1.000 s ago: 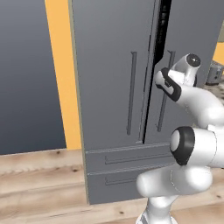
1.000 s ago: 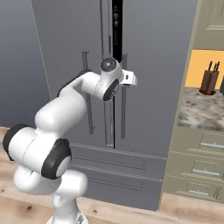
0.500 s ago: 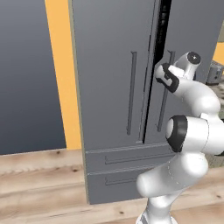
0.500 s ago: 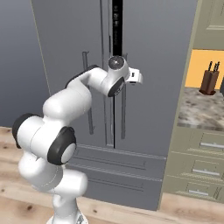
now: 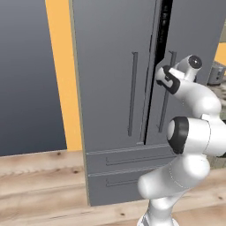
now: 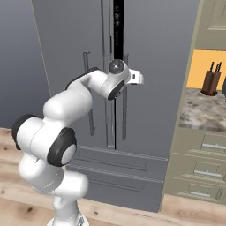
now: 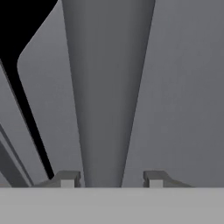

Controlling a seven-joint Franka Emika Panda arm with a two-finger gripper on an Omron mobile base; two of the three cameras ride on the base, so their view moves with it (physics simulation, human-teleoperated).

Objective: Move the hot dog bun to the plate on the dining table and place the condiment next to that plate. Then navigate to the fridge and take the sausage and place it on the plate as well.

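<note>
A: Going left to right in the left base view, what's there?

B: A dark grey wall, an orange strip (image 5: 59, 75), then the fridge (image 5: 110, 66) in the middle with two tall doors, drawers below and a wood floor (image 5: 39, 176) at the bottom.

A: And the arm?

B: It rises at lower right; the gripper (image 5: 164, 76) is at the right door's handle (image 5: 167, 101), upper right of the frame.

A: Is it holding the handle?

B: In the hand view the handle runs down between the two fingertips (image 7: 66, 179). The jaws straddle it with a small gap on the right side, so a firm pinch cannot be told.

A: Further right?

B: In the right base view, cabinet drawers (image 6: 203, 163), a stone counter and a knife block (image 6: 211, 81) at upper right.
</note>
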